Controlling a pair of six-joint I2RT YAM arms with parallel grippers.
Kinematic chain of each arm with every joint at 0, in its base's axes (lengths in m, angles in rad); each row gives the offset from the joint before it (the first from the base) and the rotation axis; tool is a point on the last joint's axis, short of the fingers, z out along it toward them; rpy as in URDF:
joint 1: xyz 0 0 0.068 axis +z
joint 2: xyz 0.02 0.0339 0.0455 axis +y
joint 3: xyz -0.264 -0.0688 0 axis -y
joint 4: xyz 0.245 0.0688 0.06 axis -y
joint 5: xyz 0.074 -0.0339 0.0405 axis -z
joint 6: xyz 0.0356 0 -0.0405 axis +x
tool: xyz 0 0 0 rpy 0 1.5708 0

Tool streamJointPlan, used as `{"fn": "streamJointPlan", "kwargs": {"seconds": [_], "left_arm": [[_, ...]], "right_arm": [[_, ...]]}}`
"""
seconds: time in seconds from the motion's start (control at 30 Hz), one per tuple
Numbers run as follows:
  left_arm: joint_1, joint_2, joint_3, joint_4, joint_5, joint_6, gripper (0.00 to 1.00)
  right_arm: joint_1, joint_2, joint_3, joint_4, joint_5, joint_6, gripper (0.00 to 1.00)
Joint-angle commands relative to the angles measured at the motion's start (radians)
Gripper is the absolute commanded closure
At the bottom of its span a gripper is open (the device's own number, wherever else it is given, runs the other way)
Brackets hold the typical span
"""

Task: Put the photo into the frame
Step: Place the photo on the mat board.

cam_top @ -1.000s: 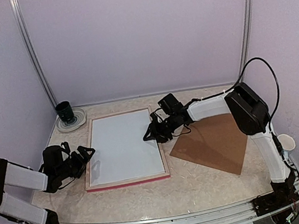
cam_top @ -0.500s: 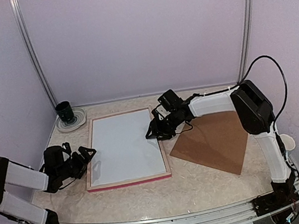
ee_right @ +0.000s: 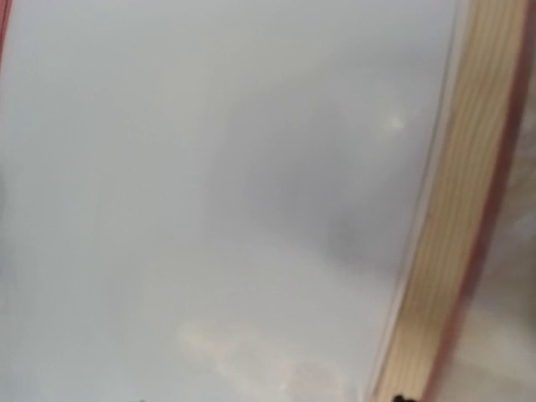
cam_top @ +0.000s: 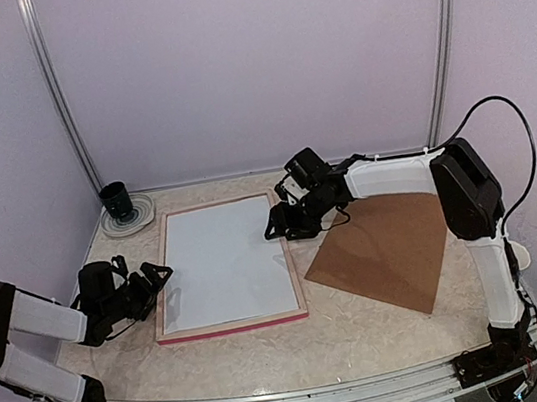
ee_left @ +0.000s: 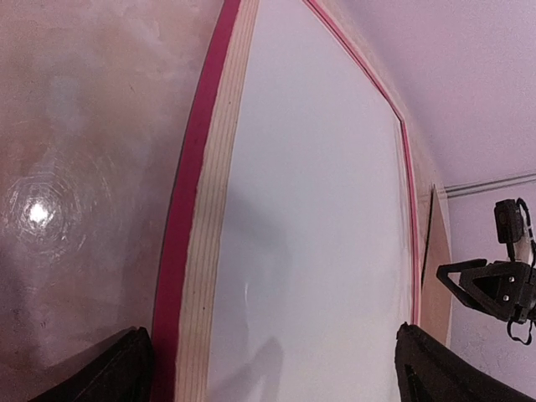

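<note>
frame (cam_top: pixel 231 325) face-down, white sheet (cam_top: pixel 222 263) inside; brown board (cam_top: pixel 387 249) beside; left fingers (cam_top: pixel 158 273) spread, empty; right fingers (cam_top: pixel 274 226) unclear.

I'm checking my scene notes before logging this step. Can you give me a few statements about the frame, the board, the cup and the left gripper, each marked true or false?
1. The frame lies flat with its pale wood back up. True.
2. The brown backing board lies to the left of the frame. False: it lies to the frame's right.
3. The left gripper is open beside the frame's left edge. True.
4. The black cup stands on the backing board. False: it stands on a plate at the rear left.
5. A landscape print shows face up in the frame. False: only a plain white sheet shows there.
</note>
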Motion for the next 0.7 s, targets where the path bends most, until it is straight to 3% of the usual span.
{"fn": "streamJointPlan", "kwargs": {"seconds": [0.0,0.2,0.4,0.67], "left_arm": [[-0.008,-0.04,0.009,-0.033,-0.019,0.02,0.01],[-0.022,-0.128,0.049,-0.127,-0.074,0.062,0.01],[-0.106,-0.203,0.098,-0.242,-0.189,0.11,0.01],[-0.26,-0.132,0.192,-0.286,-0.248,0.139,0.01]], "right_arm": [[0.004,-0.08,0.016,-0.046,0.068,-0.056,0.35],[-0.024,-0.133,-0.05,-0.03,0.073,-0.081,0.33],[-0.031,-0.189,-0.125,0.002,0.077,-0.134,0.34],[-0.08,-0.261,-0.299,0.061,0.053,-0.127,0.35]]}}
